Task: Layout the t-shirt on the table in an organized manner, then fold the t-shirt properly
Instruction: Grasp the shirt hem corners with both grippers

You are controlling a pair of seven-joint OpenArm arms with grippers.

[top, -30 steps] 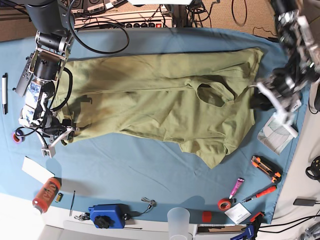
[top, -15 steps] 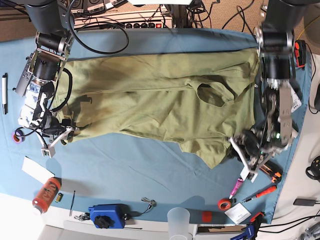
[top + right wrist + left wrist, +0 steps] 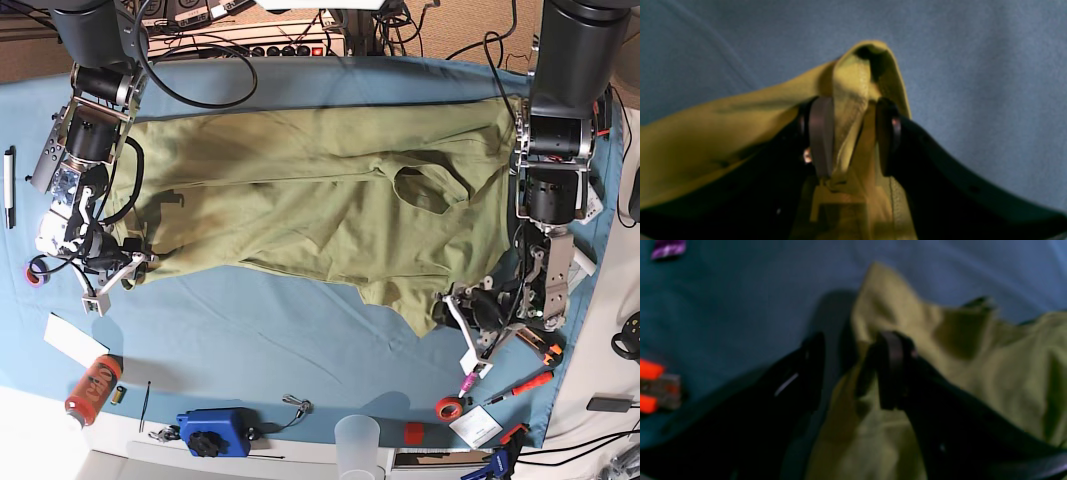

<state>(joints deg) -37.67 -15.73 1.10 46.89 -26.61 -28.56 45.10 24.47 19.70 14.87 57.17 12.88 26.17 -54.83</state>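
Observation:
The olive-green t-shirt (image 3: 320, 200) lies spread across the light-blue table (image 3: 280, 330), with a pointed flap hanging toward the front right. My right gripper (image 3: 120, 270), at the shirt's left end, is part open around a folded corner of it; in the right wrist view the fabric (image 3: 850, 86) is between the fingers of my right gripper (image 3: 853, 133). My left gripper (image 3: 455, 305) is low at the flap's tip. In the left wrist view my left gripper (image 3: 851, 353) is open, one finger (image 3: 892, 366) on the shirt (image 3: 990, 373) and the other over the table (image 3: 723, 306).
An orange box cutter (image 3: 532, 337), a pink marker (image 3: 472, 375), a red screwdriver (image 3: 520, 388) and a red tape roll (image 3: 448, 408) lie by my left gripper. A blue device (image 3: 212, 430), a plastic cup (image 3: 357, 445) and an orange can (image 3: 93, 388) line the front edge.
My left arm has swung from the table's right edge down and inward to the shirt's front flap tip. My right arm and the shirt have not moved.

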